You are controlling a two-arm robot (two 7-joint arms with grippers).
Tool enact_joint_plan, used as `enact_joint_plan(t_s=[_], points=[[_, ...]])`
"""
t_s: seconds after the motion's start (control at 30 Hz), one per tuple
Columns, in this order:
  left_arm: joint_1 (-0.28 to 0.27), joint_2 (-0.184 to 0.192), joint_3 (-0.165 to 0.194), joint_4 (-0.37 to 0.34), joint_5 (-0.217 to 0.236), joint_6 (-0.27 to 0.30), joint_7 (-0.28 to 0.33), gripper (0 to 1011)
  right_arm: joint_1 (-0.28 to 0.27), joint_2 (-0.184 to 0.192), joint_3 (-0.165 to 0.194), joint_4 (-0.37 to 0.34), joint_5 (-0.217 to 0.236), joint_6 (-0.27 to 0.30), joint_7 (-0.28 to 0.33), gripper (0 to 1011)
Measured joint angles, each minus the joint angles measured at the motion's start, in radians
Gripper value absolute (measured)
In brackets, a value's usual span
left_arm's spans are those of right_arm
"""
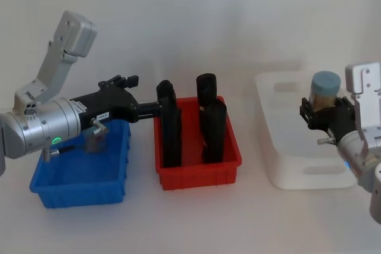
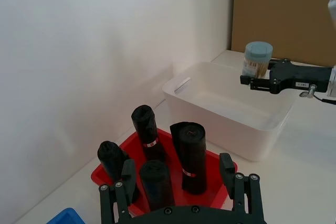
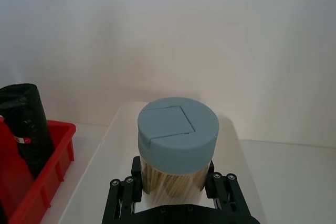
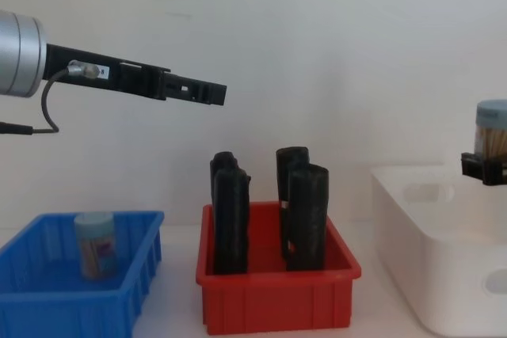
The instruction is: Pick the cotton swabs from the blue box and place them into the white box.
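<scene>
Cotton swabs (image 1: 325, 89) stand upright in right gripper (image 1: 324, 112) above white box (image 1: 297, 178).

Laboratory-type robot test station. Indicators: bare white tabletop (image 1: 190, 227), plain white wall (image 1: 190, 16), brown panel (image 2: 283, 9), and blue box (image 1: 77, 197), red bin (image 1: 196, 178), white box (image 1: 303, 179) set in a row.

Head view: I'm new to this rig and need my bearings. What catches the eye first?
The right tool grips a cotton swab jar above the white box, at the right. A red bin with four black blocks sits mid-table; left of it, a second jar stands in the blue box, below the raised, open left tool.
</scene>
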Motion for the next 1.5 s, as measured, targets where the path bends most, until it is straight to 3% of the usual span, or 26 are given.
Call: enact_joint_plan(t_s=[0.5, 0.6, 0.73, 0.97, 1.2, 1.5], points=[[0.000, 0.000, 0.000, 0.000, 0.000, 0.000, 0.000, 1000, 0.128, -0.028, -0.005, 0.263, -0.018, -0.033, 0.110, 646], [0.000, 0.000, 0.000, 0.000, 0.000, 0.000, 0.000, 999, 0.145, -0.033, -0.007, 0.300, -0.021, -0.042, 0.123, 705], [0.000, 0.000, 0.000, 0.000, 0.000, 0.000, 0.000, 1000, 0.165, -0.039, -0.008, 0.342, -0.023, -0.057, 0.136, 856], [0.000, 0.000, 0.000, 0.000, 0.000, 0.000, 0.000, 1000, 0.180, -0.044, -0.009, 0.372, -0.026, -0.081, 0.142, 999], [0.000, 0.000, 0.000, 0.000, 0.000, 0.000, 0.000, 999, 0.179, -0.044, -0.007, 0.371, -0.026, -0.128, 0.138, 1002], [0.000, 0.000, 0.000, 0.000, 0.000, 0.000, 0.000, 1000, 0.145, -0.034, 0.002, 0.303, -0.016, -0.201, 0.114, 1002]])
